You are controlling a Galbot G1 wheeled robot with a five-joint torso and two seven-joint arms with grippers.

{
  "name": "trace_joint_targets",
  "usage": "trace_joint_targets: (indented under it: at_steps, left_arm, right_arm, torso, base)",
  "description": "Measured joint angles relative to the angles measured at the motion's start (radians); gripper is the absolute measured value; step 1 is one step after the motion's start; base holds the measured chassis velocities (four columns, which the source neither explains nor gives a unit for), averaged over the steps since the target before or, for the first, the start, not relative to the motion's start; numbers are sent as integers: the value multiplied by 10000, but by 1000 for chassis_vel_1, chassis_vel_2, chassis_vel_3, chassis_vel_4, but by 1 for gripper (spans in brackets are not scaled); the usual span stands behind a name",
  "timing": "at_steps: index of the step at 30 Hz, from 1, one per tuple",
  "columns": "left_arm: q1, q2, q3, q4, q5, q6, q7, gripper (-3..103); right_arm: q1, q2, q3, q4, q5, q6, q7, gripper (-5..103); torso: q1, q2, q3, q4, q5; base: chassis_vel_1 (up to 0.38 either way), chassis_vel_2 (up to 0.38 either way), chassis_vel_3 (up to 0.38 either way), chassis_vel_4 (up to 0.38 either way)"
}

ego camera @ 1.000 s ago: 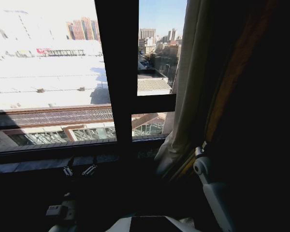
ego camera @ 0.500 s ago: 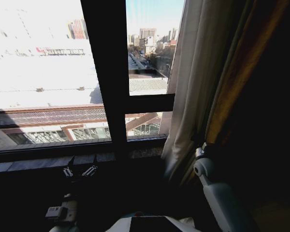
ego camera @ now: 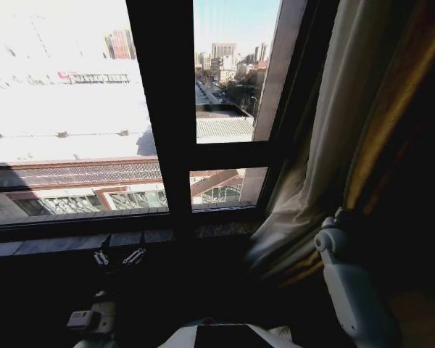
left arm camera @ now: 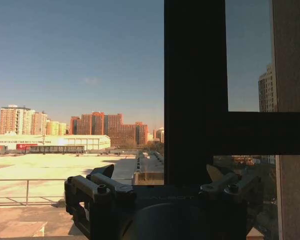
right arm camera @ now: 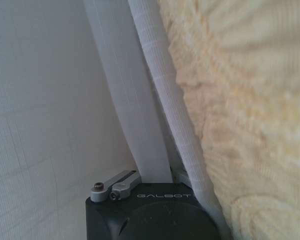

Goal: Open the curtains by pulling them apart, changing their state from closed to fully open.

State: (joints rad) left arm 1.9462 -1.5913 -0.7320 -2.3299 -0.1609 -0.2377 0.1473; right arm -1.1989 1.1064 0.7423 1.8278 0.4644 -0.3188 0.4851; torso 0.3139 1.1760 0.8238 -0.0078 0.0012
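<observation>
The sheer white pleated curtains [ego camera: 326, 167] hang bunched at the window's right edge, glass mostly bare, so little seems left; the right gripper [right arm camera: 157, 181] pinches a fold, while the left gripper [left arm camera: 162, 187], spread, idles near the sill.

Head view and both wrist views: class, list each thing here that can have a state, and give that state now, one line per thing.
Sheer white pleated curtain: drawn to the window's right side, glass uncovered.
Opaque tan-brown drape strip: hanging beside the curtain, at the right.
Right gripper: shut on a curtain fold.
Left gripper: open, holding nothing, facing the dark window frame.
</observation>
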Motion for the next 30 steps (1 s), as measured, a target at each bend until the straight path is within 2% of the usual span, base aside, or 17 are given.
trace_joint_targets:
  at_steps: [1, 2, 3, 5, 6, 9, 10, 11, 13, 14, 15, 16, 19, 21, 22, 24, 30]
  left_arm:
    - [0, 0, 0, 0, 0, 0, 0, 100]
    - [-9, 1, 15, -1, 14, 7, -4, 100]
    - [-10, 0, 23, -6, 20, 14, -3, 100]
    - [-9, 0, -2, -24, 21, 40, -7, 100]
    - [-9, 0, -2, -24, 21, 40, -7, 100]
    - [-18, 1, -57, -24, 0, 92, -34, 100]
    - [-18, 1, -57, -24, 0, 92, -34, 100]
    - [-23, 0, -58, -24, -3, 105, -44, 100]
    - [-31, 0, -41, -24, -14, 159, -63, 100]
    - [-48, 0, -30, -25, -18, 172, -70, 100]
    - [-79, 0, -20, -25, -19, 191, -77, 100]
    - [-79, 0, -20, -25, -19, 191, -77, 100]
    - [-173, 0, 33, -32, -22, 287, -83, 100]
    - [-201, 0, 55, -35, -24, 312, -84, 100]
    - [-215, -1, 71, -35, -25, 328, -86, 100]
    - [-233, 0, 97, -36, -29, 383, -93, 100]
    - [-199, 0, 18, -59, -30, 562, -108, 100]
  right_arm:
    - [0, 0, 0, 0, 0, 0, 0, 3]
    - [-159, 0, -56, 216, 56, 0, -246, 8]
    - [-315, -9, -134, 461, 81, -9, -461, 14]
    - [-730, -76, -356, 1039, 93, -113, -933, 19]
    - [-730, -76, -356, 1039, 93, -113, -933, 19]
    - [-1494, -154, -711, 2223, 83, -142, -1659, 36]
    - [-1494, -154, -711, 2223, 83, -142, -1659, 36]
    - [-1636, -152, -786, 2454, 78, -146, -1719, 41]
    - [-2132, -92, -1050, 3302, -2, -150, -1854, 41]
    - [-2369, -50, -1182, 3634, -127, -151, -1872, 53]
    - [-2619, -9, -1309, 3957, -279, -151, -1891, 58]
    - [-2619, -9, -1309, 3957, -279, -151, -1891, 58]
    - [-3426, 162, -1681, 4777, -870, -122, -2072, 69]
    - [-3755, 231, -1775, 5033, -1136, -98, -2324, 69]
    - [-3933, 265, -1844, 5159, -1335, -68, -2492, 80]
    - [-4144, 359, -2039, 5271, -1945, 84, -2790, 91]
    - [-4039, 409, -2384, 5088, -2825, 296, -2966, 100]
  torso:
    - [0, 0, 0, 0, 0]
    - [1, -2, 2, -9, 9]
    - [1, -2, 2, -7, 5]
    - [1, -3, 2, -5, 2]
    - [1, -3, 2, -5, 2]
    - [1, -2, -1, -3, -12]
    - [1, -2, -1, -3, -12]
    - [1, -2, -1, -3, -11]
    - [0, -1, -2, -1, -13]
    - [0, -1, -2, -3, -12]
    - [0, -1, -2, 0, -12]
    - [0, -1, -2, 0, -12]
    - [1, -1, -2, 0, -11]
    - [1, 0, -2, -1, -11]
    - [0, 0, -3, -2, -12]
    - [-1, 1, -3, -1, -12]
    - [0, 0, -3, 4, -8]
  base:
    - [0, 0, 0, 0]
    - [0, 0, 0, 0]
    - [0, 0, 0, 0]
    - [0, 0, 0, 0]
    - [0, 0, 0, 0]
    - [0, 0, 0, 0]
    - [0, 0, 0, 0]
    - [0, 0, 0, 0]
    - [0, 0, 0, 0]
    - [0, 0, 0, 0]
    - [0, 0, 0, 0]
    - [0, 0, 0, 0]
    - [0, 0, 0, 0]
    - [0, 0, 0, 0]
    - [0, 0, 0, 0]
    - [0, 0, 0, 0]
    - [0, 0, 0, 0]
